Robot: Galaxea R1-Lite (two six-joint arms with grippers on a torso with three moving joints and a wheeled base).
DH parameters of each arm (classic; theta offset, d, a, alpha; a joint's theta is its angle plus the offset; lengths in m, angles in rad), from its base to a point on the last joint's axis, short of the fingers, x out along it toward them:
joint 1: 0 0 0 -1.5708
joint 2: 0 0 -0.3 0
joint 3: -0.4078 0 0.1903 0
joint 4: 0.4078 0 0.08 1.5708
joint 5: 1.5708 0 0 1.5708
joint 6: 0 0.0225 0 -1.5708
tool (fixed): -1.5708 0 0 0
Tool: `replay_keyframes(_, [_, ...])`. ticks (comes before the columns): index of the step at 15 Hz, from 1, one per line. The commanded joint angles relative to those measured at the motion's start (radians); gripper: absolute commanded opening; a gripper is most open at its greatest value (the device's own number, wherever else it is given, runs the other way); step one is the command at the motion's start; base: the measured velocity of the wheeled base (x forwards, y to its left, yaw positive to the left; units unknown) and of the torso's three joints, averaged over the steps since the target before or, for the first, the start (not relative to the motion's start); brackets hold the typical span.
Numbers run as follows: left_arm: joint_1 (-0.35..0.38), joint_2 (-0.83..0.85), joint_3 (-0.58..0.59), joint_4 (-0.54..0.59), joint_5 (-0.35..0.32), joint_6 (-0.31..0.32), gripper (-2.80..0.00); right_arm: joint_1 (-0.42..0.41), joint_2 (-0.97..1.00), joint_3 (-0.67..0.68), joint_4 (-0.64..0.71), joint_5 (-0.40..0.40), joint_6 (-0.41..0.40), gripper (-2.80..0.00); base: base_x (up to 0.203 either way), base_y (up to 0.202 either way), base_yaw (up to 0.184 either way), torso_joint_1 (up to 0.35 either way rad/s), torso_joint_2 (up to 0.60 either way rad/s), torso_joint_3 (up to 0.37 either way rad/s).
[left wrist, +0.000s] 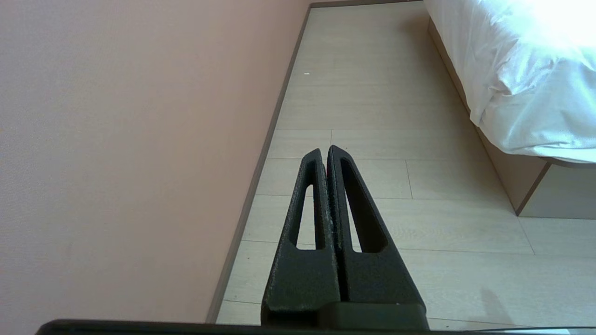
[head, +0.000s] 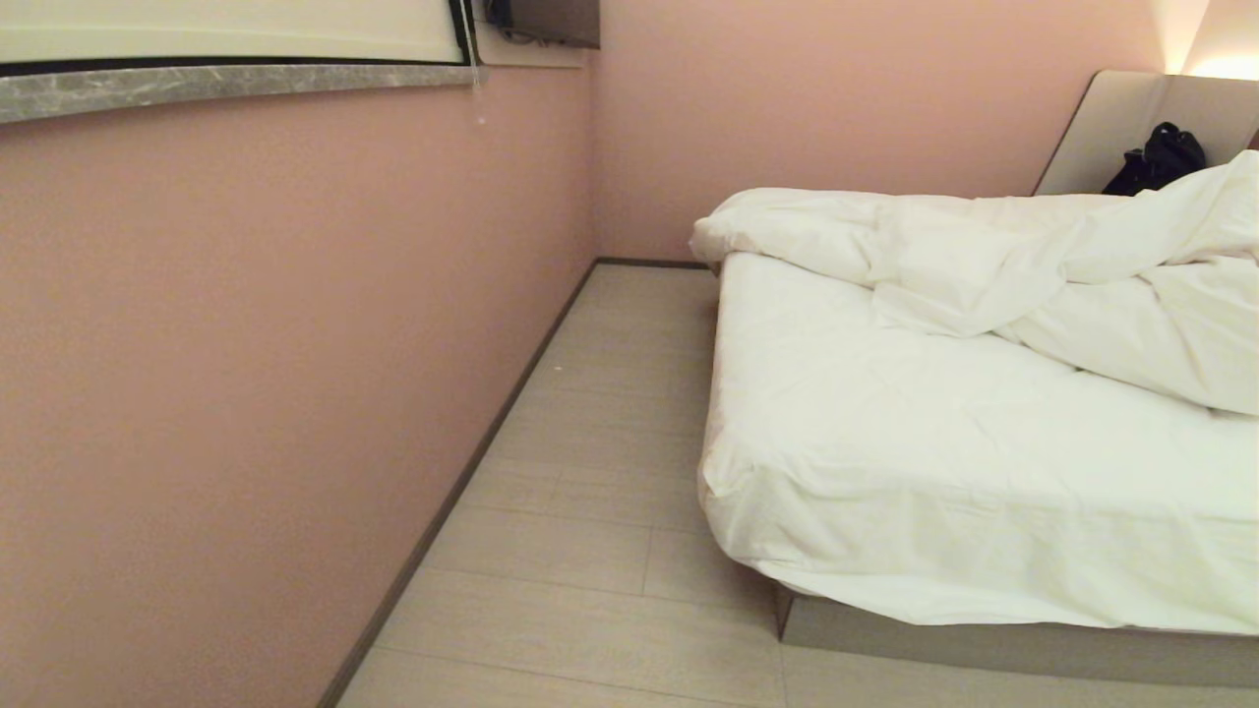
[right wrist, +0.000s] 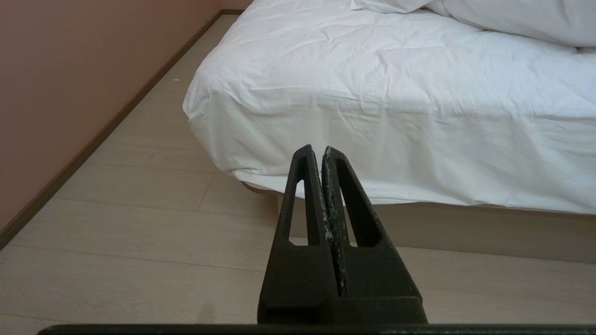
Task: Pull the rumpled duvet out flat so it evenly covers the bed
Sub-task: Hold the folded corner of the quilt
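Although the bed [head: 934, 462] fills the right half of the head view, its right side runs off the edge, so how far the mattress and the duvet [head: 1033, 265] reach that way cannot be told; neither arm shows in that view. Only a corner of the beige headboard [head: 1121, 128] is visible at the far right, with a dark bundle [head: 1159, 157] against it that is too small to identify. The duvet lies rumpled in a heap across the far part of the bed, its left end bulging slightly past the mattress edge, while the near part of the mattress lies bare under a creased white sheet [head: 885, 433] that hangs over the near-left corner down to the grey-beige base [head: 984, 644]. Between the bed's left edge and the pink wall [head: 275, 374] runs a strip of pale plank floor [head: 600, 442], open from near to far, bounded by a dark skirting line along the wall. More open floor lies along the bed's near edge. The left gripper [left wrist: 324, 151] hangs over that strip, fingers pressed together with nothing between them, the bed's near-left corner off to its right and well apart. The right gripper [right wrist: 315, 150] is likewise closed and empty, pointing at the sheet-draped near side of the bed beside that corner, apart from it, with the duvet lying well beyond on the far side.
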Motion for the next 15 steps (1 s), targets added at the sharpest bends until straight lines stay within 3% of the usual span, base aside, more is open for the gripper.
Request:
replay_keyframes(1, [0.0,0.0,-0.001,0.0,0.0,0.0,-2.8,0.0,0.0,0.0,0.0,0.0,0.001,-2.8,0.0,0.0,0.0,0.0,0.0,0.0])
replay_keyframes(15, [0.0,0.0,0.001,0.0,0.0,0.007,-2.8,0.0,0.0,0.0,0.0,0.0,-0.001,-2.8,0.0,0.0,0.0,0.0,0.0,0.0])
